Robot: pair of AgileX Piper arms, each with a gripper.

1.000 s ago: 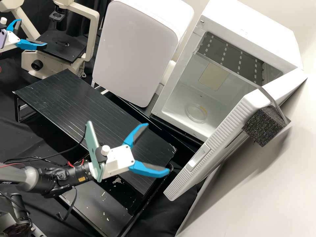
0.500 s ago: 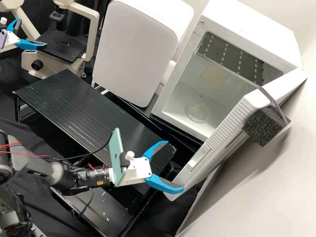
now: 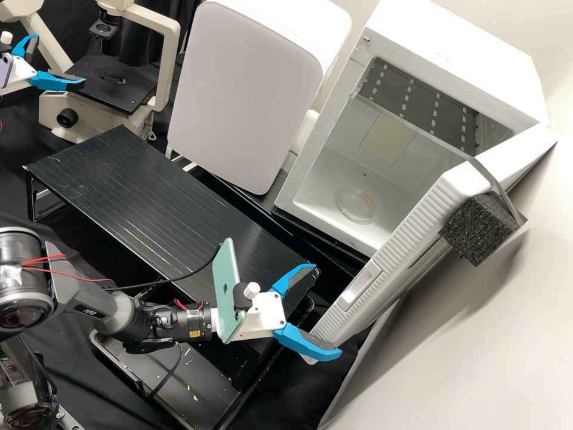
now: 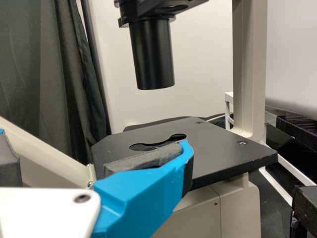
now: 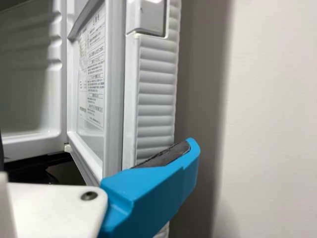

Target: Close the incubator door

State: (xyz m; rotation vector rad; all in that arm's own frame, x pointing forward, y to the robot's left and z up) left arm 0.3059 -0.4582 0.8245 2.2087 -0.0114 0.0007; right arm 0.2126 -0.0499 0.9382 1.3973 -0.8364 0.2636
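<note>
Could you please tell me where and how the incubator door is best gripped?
I'd grip the incubator door by its ribbed free edge, near the inset handle, coming edge-on from the black platform side, one finger inside and one outside. The door stands open, so this long, narrow edge juts out and both faces seem reachable. The right gripper is open at its lower end.

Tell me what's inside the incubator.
Inside the incubator: a clear round dish-like item on the floor, a beige rectangle and a dark slotted panel. The open door hides the near corner; contents there unknown.
</note>
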